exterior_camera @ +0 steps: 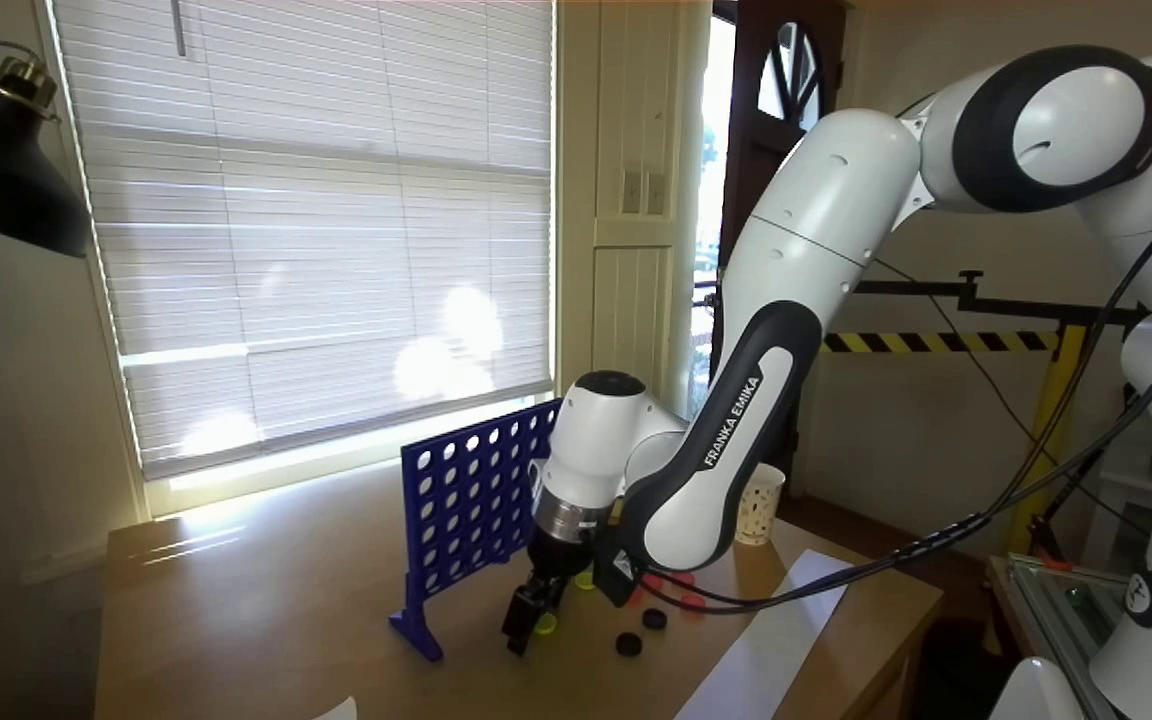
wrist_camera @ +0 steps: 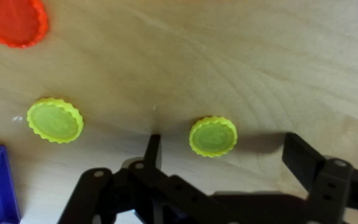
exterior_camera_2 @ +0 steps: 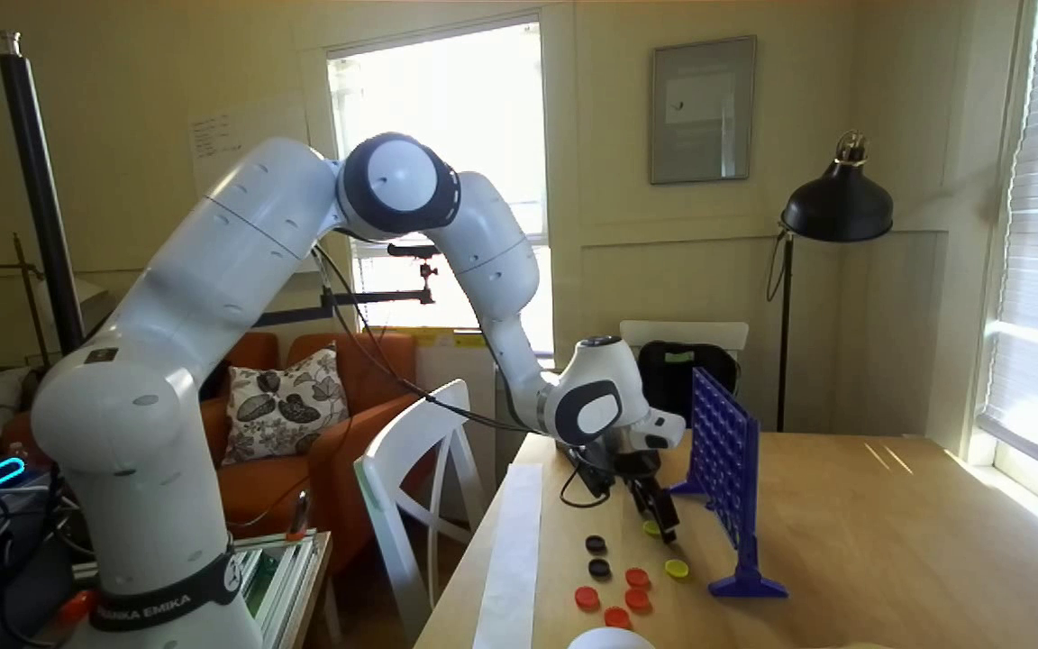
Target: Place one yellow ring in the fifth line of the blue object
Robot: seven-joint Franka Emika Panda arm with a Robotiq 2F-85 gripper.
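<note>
You've got the table (exterior_camera_2: 861,532) under the jaws. Grid (exterior_camera_2: 728,469) stands upright beside the jaws, near but apart. Gripper (wrist_camera: 222,137) reaches down low; can't tell if it touches the table. Jaws parted wide, well past a token's width, holding nothing. Red tokens (exterior_camera_2: 636,578) lie outside the jaws, well apart; two black tokens (exterior_camera_2: 599,569) are outside too, on the side away from the grid. Other ring (wrist_camera: 55,120) sits outside, past one finger (wrist_camera: 152,151). Your ring (wrist_camera: 213,137) lies flat between the jaws, a bit nearer that same finger, touching neither. Call it the pick step: ring roughly lined up, grasp not made, placing all to come. Next move likely calls for a small shift to centre the ring between the jaws, then a check that they're low enough for so thin a rim, then bring them together and lift. After that, expect to turn the ring on edge over the grid's top and count to the fifth line; which end you count from isn't clear here.
</note>
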